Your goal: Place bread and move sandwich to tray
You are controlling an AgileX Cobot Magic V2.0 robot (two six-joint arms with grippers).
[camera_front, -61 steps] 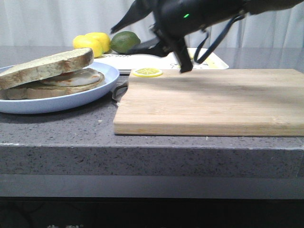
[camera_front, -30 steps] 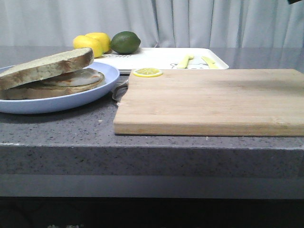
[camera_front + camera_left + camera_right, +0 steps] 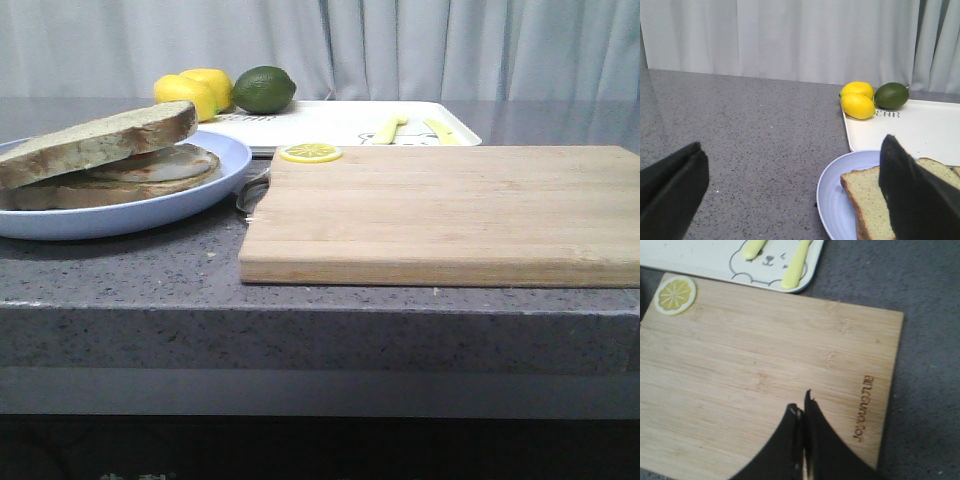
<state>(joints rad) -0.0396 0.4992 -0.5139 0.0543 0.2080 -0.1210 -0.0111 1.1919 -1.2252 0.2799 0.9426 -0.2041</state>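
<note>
The sandwich (image 3: 105, 160) looks soft and loosely stacked, so the wide-open left end effector (image 3: 790, 200) should probably grip its plate (image 3: 200, 205) by the rim, while the right end effector (image 3: 803, 412) hangs clenched and empty.

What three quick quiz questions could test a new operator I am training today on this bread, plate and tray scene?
1. True or false: the bread lies on the cutting board.
2. Which arm's jaws stand wide apart? A) left B) right
3. Fill in: the lemon slice rests on a corner of the ____.

Key
1. False; it lies atop the sandwich on the plate.
2. A; the left gripper is open, the right gripper is shut and empty.
3. Cutting board; the tray lies behind it.
</note>
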